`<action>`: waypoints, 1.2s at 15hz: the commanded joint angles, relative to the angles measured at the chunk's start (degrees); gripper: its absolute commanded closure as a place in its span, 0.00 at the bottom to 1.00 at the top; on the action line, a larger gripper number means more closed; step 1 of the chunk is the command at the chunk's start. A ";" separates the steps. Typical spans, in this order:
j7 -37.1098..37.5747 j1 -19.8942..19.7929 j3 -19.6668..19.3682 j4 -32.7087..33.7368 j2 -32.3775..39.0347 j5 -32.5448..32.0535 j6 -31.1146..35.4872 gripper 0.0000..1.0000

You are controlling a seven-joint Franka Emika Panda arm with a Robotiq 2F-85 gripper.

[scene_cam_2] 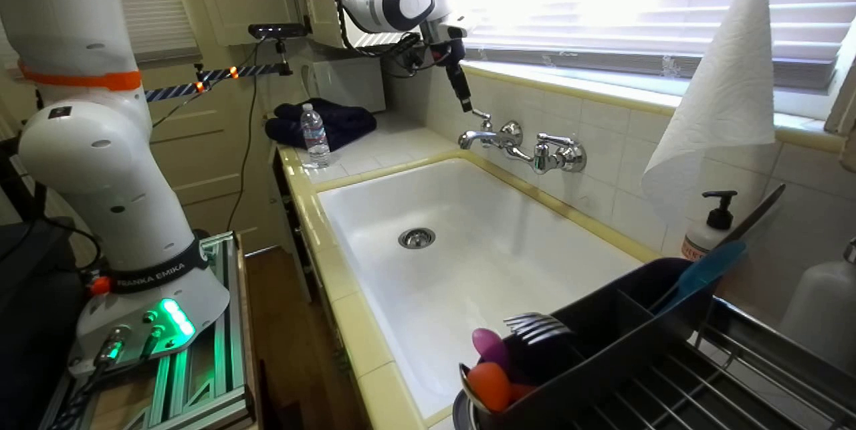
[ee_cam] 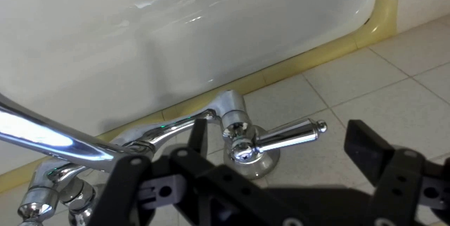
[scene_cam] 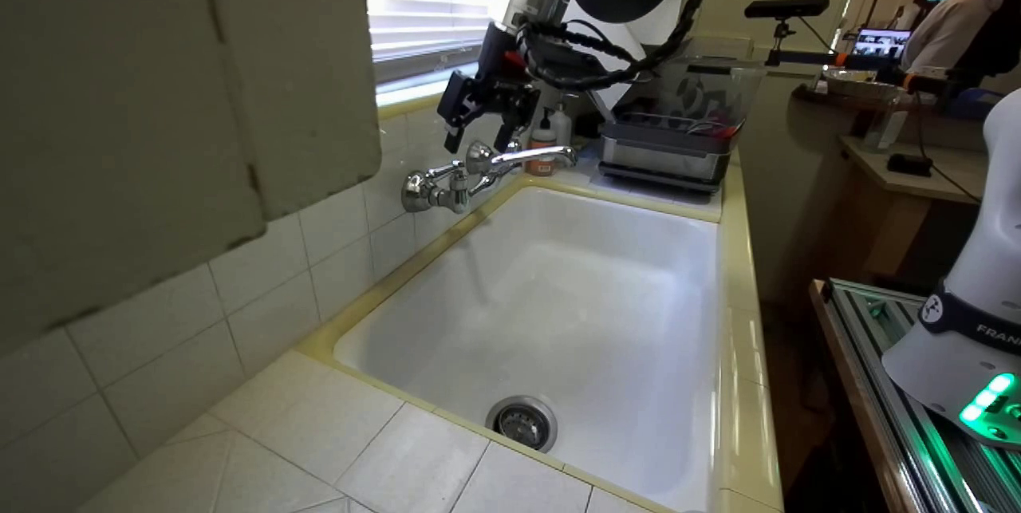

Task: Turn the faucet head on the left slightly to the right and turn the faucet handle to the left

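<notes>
Okay, so you've got the tool spread wide with nothing in its grip, and in your wrist view the faucet handle, that slim lever with the ball tip, shows in the gap between the jaws with space on both sides. Its long axis runs mostly sideways in that view, rising a bit toward the ball end, which points right. Over at the left you've got the faucet head, the longer curved spout, slanting up and out past the left edge, and in both exterior views it juts away from the tiled wall toward the sink.
</notes>
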 commanded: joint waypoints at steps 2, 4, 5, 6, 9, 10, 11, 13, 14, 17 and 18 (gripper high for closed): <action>4.71 2.47 -1.77 5.19 5.03 1.04 0.53 0.00; 7.14 3.21 -2.42 7.00 6.72 0.81 0.01 0.00; 8.67 3.61 -2.79 7.75 7.37 0.71 -0.13 0.00; 9.46 3.90 -2.97 8.28 7.90 0.88 -0.15 0.00; 11.92 4.64 -3.48 9.95 9.50 1.22 -0.26 0.00; 13.01 4.91 -3.73 10.49 10.05 1.12 -0.29 0.00; 13.87 5.12 -3.92 10.86 10.47 0.97 -0.34 0.00; 15.21 5.39 -4.20 11.71 11.28 1.05 -0.60 0.00; 15.95 5.56 -4.43 12.01 11.59 0.96 -0.74 0.00; 16.83 5.75 -4.72 12.83 12.47 1.17 -1.08 0.09; 16.95 5.78 -4.75 12.99 12.69 1.21 -1.07 0.25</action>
